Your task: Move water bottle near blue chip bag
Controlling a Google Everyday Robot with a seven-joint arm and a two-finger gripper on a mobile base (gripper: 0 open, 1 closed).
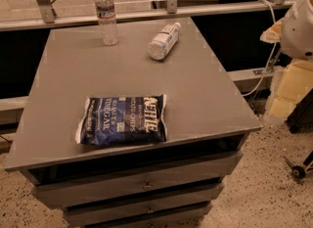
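On the grey cabinet top (pixel 205 95), as I see it: water bottle (pixel 106 14), upright, 11 o'clock, well apart from blue chip bag (pixel 122 120), flat, 6 o'clock. White-labelled bottle (pixel 164 41), on its side, 12 o'clock. White arm housing (pixel 299 26), 2 o'clock. Robot gripper: at the right edge of my view, open and empty.

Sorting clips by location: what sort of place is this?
Probably a lab or office workspace: a grey drawer cabinet on speckled floor, a metal railing behind. The open gripper is in view at right, below a white robot part.
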